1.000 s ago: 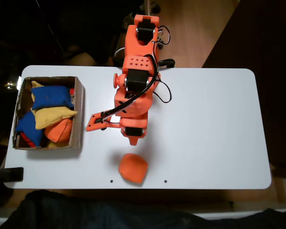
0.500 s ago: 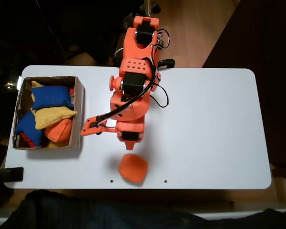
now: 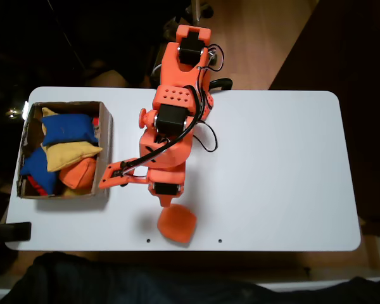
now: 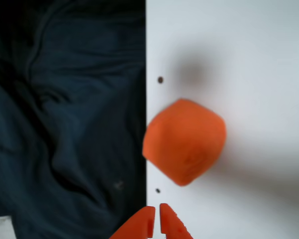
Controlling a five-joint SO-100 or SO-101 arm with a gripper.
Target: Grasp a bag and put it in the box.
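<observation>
- In the fixed view, the box (image 3: 105, 147) sits at the table's (image 3: 285, 171) left end, with several beanbags (image 3: 66, 142) piled inside it.
- The bag (image 3: 177, 223) lies on the table near its lower edge, right of the box and well apart from it.
- The arm (image 3: 171, 126) reaches from the table's upper edge down toward the bag.
- In the wrist view, the gripper (image 4: 156, 221) is just below the bag (image 4: 185, 141), which lies at the table edge.

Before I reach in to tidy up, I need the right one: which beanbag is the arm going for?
On the white table, look at the near edge, right of the cardboard box. The bag lies there alone, just below the gripper. It is bright orange and plump, while the blue, yellow and darker orange ones sit inside the box.
</observation>
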